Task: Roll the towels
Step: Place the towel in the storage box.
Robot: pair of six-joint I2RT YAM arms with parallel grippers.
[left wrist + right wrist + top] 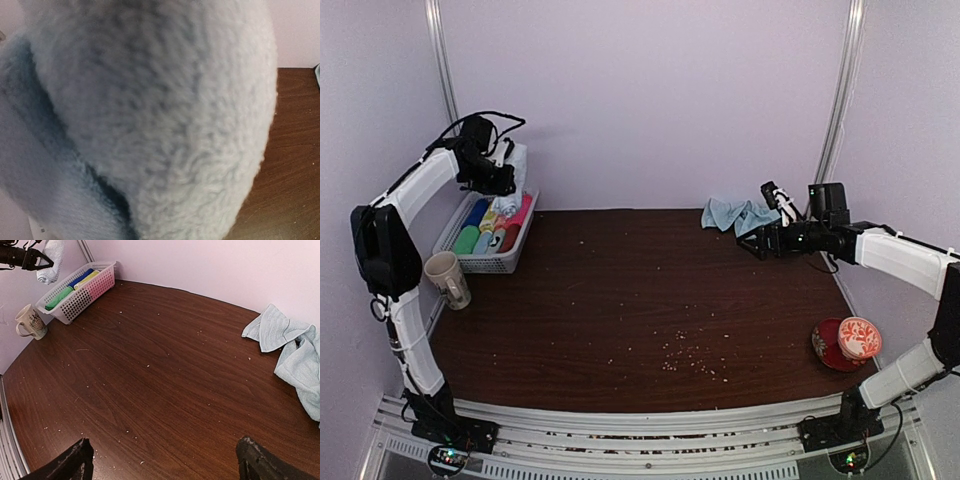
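So, one towel (515, 165) is rolled into a fat bundle and hangs in the air over the far end of the basket (470, 262). Its long axis is roughly upright, with the lower end pointing down at the coloured rolls (485, 235) inside. My left gripper (500, 180) has its jaws narrowed on it, pinching it from the side. On the left wrist feed I get pale fuzzy cloth filling most of the screen.

The other towel (735, 213) lies loose and crumpled on the table (640, 300) at the far right, up against the back wall. It's too bunched for me to call a real long axis, though the heap spreads mostly left to right. My right gripper (760, 222) hovers just beside it, jaws spread wide with nothing between them.

A mug (447, 280) stands just in front of the basket, and a red bowl (845, 342) sits near the table's right edge. Crumbs (685, 355) are scattered over the wood.
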